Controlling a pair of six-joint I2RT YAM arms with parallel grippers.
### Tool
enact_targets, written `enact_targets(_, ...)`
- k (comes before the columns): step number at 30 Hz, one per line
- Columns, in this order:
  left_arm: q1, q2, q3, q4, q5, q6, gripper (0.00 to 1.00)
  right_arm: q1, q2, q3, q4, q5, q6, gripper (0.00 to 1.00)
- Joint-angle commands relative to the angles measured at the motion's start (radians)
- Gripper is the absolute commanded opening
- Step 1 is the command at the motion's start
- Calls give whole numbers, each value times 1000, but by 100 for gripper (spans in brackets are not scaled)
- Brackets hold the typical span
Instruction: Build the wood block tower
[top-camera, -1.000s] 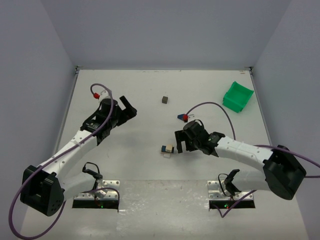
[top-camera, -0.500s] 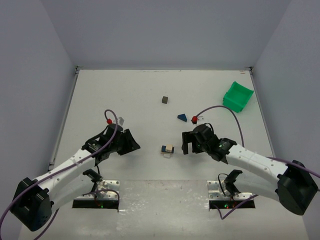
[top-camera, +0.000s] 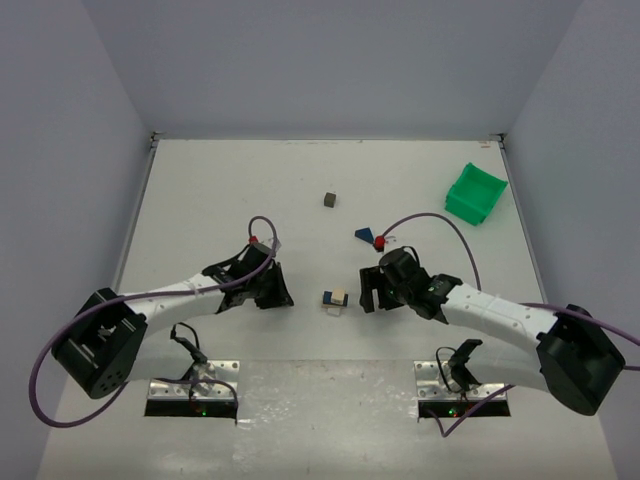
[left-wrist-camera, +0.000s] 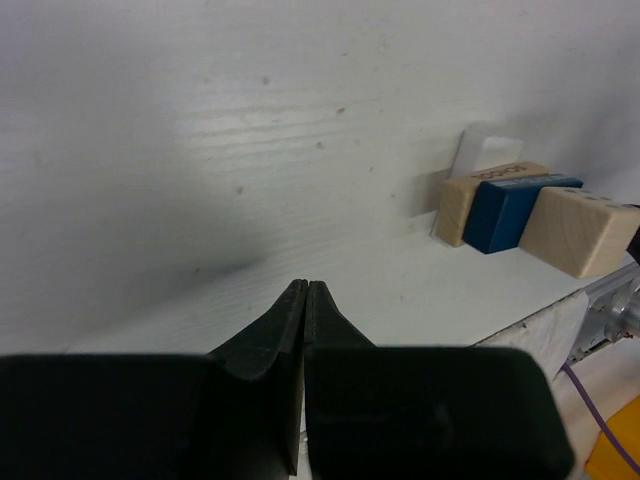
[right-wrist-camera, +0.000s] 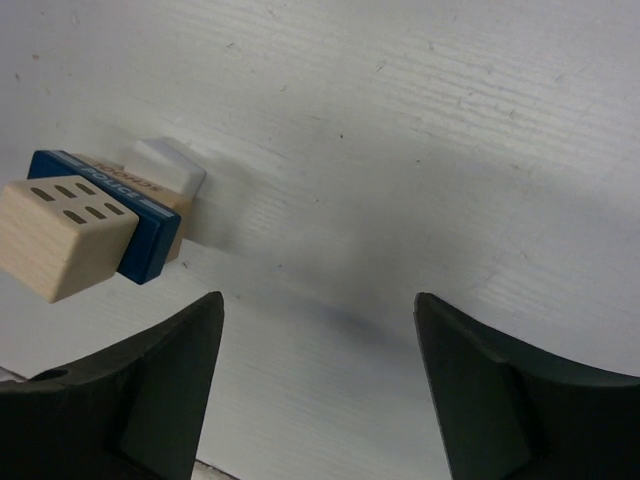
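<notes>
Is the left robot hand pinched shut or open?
Shut. The left gripper has its two black fingers pressed together with no gap, and nothing is held between them.

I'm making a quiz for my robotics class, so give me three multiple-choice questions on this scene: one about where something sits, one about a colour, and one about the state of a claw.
1. In the top view, where is the green bin?
A. Far right
B. Near left
C. Dead centre

2. What colour is the middle piece of the block cluster?
A. Red
B. Blue
C. Green

3. What state is the left claw in?
A. Shut, holding nothing
B. Wide open
C. Shut on a block

Answers:
1 A: the bin sits by the right wall, well beyond both arms.
2 B: the left wrist view shows a blue block between two beige ones.
3 A: its fingers meet with nothing between them, and the blocks lie apart from it.
</notes>
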Motion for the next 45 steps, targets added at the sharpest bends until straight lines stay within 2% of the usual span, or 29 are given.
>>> enact_targets(1, -37, 62, 75, 117, 1, 41, 0, 0, 7, 0, 82, -33, 13, 45)
enact_targets(2, -40, 78, 79, 129, 2, 45, 0, 0, 8, -6, 104, -46, 14, 29)
enact_targets(5, -52, 118, 98, 144, 3, 45, 0, 1, 24, -5, 127, -68, 17, 15)
enact_targets(9, -60, 153, 110, 153, 5, 43, 0, 1, 51, -1, 155, -92, 12, 9)
enact_targets(25, -95, 283, 192, 161, 41, 55, 0, 5, 139, 38, 244, -173, -26, 9)
enact_targets(45, -123, 316, 240, 145, 46, 76, 0, 6, 165, 37, 289, -225, -48, 13)
